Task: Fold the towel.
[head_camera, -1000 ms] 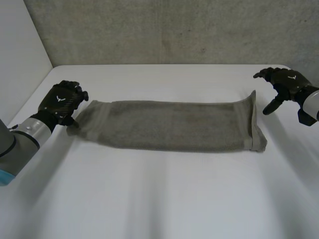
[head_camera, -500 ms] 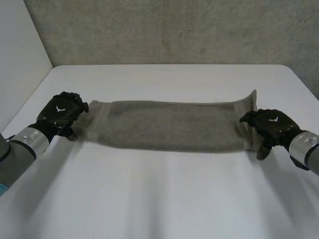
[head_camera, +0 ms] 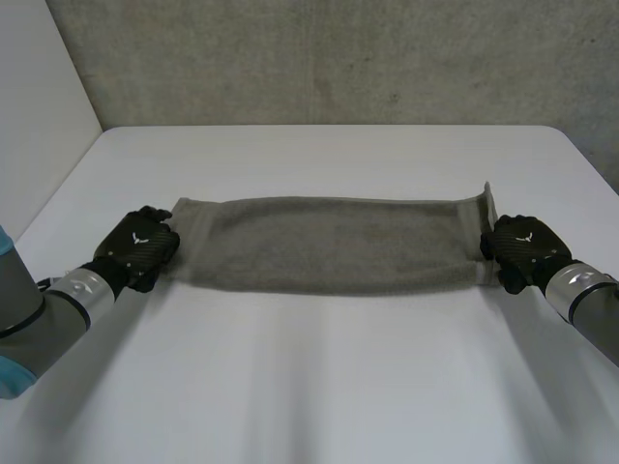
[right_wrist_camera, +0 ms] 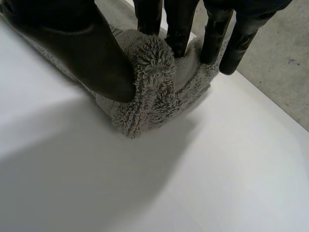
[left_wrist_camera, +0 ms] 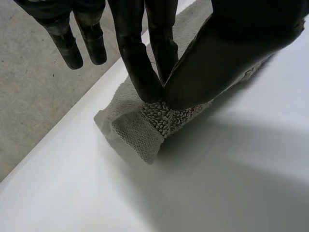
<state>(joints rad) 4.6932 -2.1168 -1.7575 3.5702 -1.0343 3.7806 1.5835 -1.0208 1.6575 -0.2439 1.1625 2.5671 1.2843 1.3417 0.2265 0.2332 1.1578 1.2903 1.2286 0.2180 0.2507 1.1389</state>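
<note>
Now my left robot hand (head_camera: pixel 140 253) and right robot hand (head_camera: pixel 522 249) pinch opposite ends of the towel (head_camera: pixel 329 244). Either pinch could slip when lifted.

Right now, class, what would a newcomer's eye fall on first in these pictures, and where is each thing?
First comes the long grey towel, stretched flat across the middle of the white table. Next come the black hands at its two short ends. The left hand pinches one end between thumb and fingers, and the right hand pinches the opposite end, where the cloth bunches up.
</note>
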